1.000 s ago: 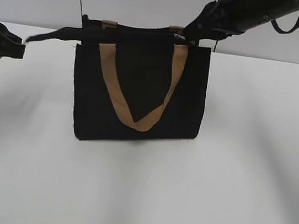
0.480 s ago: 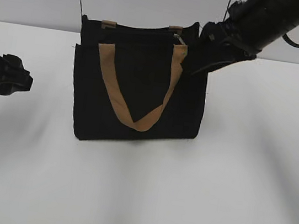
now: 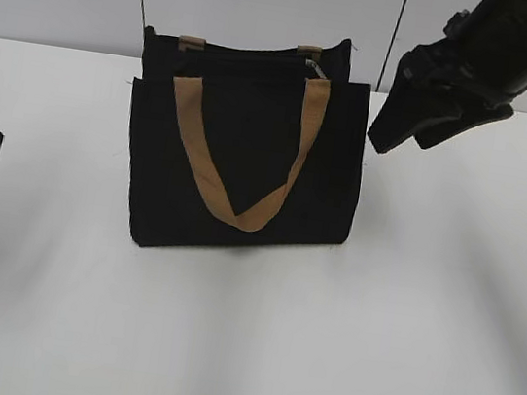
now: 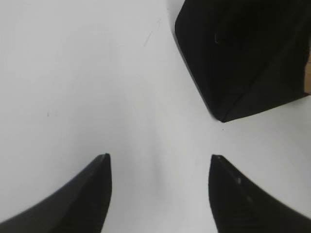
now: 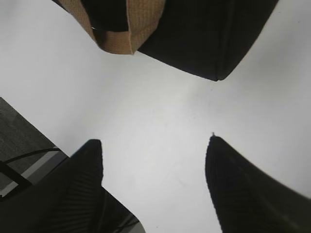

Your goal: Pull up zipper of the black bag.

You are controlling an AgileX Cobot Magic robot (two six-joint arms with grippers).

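The white table (image 3: 242, 352) has loads of bare room in front, and the black fabric tote bag (image 3: 243, 165) with tan webbing handles (image 3: 242, 209) stands upright toward the back, silver zipper pull (image 3: 316, 66) at its top right. Right end effector (image 3: 403, 129) hangs just off the bag's right edge, spread wide and holding nothing. Left end effector (image 4: 158, 194) sits well clear by the table's left edge, also spread with nothing in it.

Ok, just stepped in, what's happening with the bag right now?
Nothing is being handled at this moment. The black bag stands upright on the white table, tan handle hanging down its front. The right claw hovers open just off its right side; the left claw is open over bare table, away from the bag.
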